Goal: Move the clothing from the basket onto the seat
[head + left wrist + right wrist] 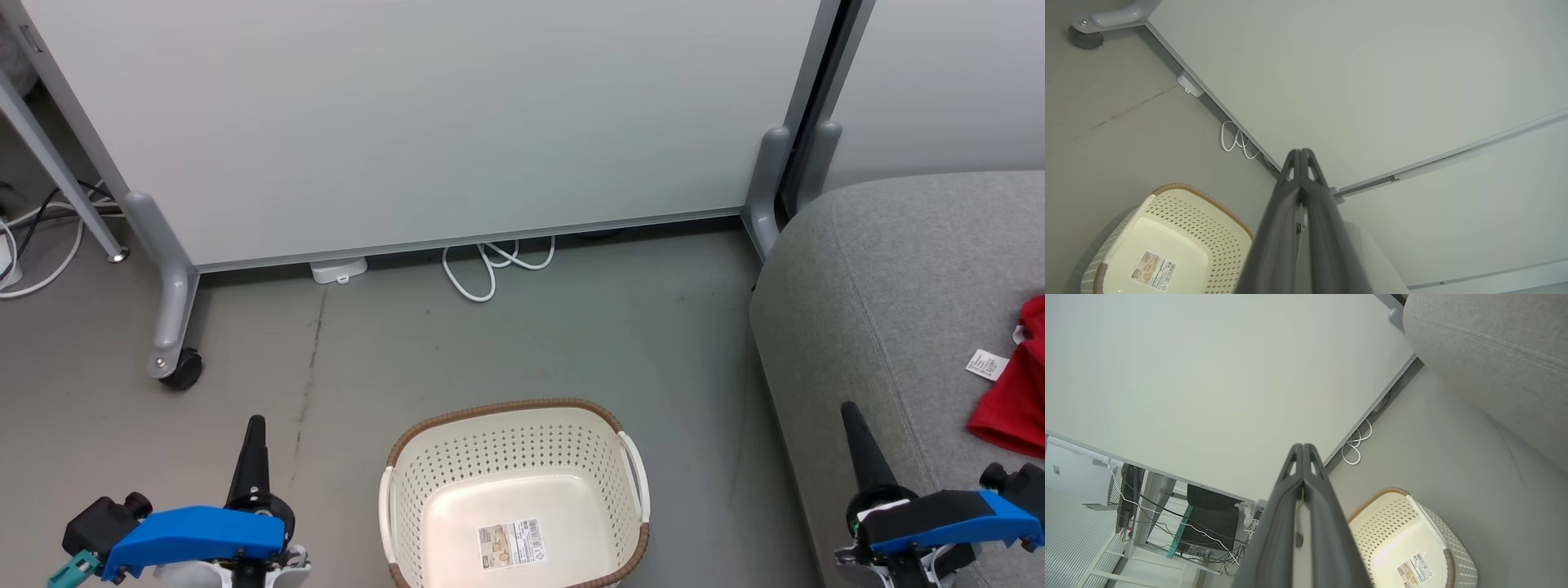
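Both left gripper (255, 423) and right gripper (849, 411) press fingers together; crumpled red clothing (1016, 400) lies on grey seat (882, 286)

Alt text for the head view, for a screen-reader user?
Empty cream basket on the floor; red clothing lies on the grey seat at right. Left claw and right claw, both shut, sit low on either side.

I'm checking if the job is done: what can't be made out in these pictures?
- Clothing: head view, cut off by the right edge; one garment or two, cannot tell.
- Tag beside it on the seat: print too small.
- Basket: head view, near rim cut by the bottom edge.
- Basket's sticker: text too small.
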Robot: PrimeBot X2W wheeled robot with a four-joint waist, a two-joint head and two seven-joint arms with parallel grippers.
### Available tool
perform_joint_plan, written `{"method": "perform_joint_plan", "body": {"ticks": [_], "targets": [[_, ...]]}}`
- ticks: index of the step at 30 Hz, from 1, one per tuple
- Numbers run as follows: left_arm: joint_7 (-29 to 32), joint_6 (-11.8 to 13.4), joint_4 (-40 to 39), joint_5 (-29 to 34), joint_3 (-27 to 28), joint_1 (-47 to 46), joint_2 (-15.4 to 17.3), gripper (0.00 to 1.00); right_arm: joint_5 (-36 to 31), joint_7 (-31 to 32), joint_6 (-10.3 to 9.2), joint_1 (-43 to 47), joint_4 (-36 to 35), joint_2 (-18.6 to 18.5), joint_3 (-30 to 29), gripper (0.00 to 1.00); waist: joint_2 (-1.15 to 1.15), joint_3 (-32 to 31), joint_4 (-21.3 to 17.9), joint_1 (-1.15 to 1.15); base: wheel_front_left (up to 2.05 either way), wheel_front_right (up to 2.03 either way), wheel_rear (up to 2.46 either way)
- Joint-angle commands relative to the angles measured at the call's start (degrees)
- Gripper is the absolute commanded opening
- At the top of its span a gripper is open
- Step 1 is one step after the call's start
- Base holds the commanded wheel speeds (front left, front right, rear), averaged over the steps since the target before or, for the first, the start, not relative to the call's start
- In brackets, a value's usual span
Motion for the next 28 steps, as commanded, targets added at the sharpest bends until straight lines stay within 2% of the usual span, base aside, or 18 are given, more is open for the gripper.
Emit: {"method": "perform_joint_plan", "body": {"ticks": [1,28], "targets": [[0.5,-0.1,-1.0,-1.4,0.6,-1.4,0.1,0.0,1.7,0.4,0.02,-1.4,-0.8,-0.1,-0.2,0.0,0.0,0.0,0.0,-0.01,0.0,0.0,0.0],[4.4,-0.1,-3.2,-14.2,3.5,-1.8,-0.5,0.0,16.8,2.9,0.02,-1.8,-1.5,-0.2,-1.0,0.0,0.0,-0.3,-0.6,-0.01,0.0,0.0,0.0]]}}
